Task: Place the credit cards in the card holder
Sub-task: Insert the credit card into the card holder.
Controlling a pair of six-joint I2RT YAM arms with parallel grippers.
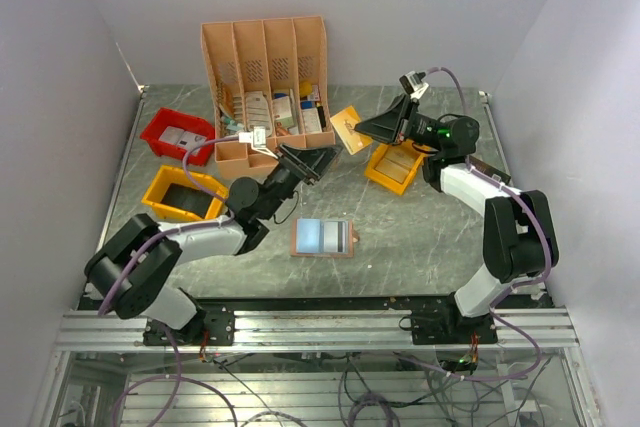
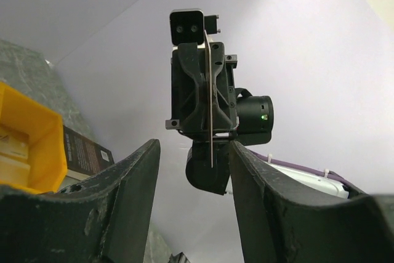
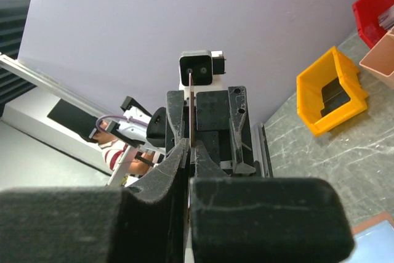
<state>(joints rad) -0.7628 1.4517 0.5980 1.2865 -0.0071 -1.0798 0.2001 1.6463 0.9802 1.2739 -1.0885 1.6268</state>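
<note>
The card holder [image 1: 322, 237] lies open on the table between the arms, tan with pale bluish panels; a corner of the card holder [image 3: 377, 238] shows in the right wrist view. My right gripper [image 1: 366, 130] is raised at the back and shut on a thin credit card [image 1: 350, 130], which looks tan from above. That card [image 3: 192, 115] is edge-on between the closed jaws of my right gripper [image 3: 191, 152]. My left gripper [image 1: 322, 160] faces it, open, its fingers either side of the card's edge [image 2: 211, 109] but short of it. Nothing is held in my left gripper [image 2: 194, 152].
A peach slotted organiser [image 1: 265, 72] with leaflets stands at the back. A red bin [image 1: 178, 134] and a yellow bin [image 1: 185, 195] sit on the left. Under the right arm is another yellow bin [image 1: 395, 165]. A black book [image 2: 83, 155] lies beside it.
</note>
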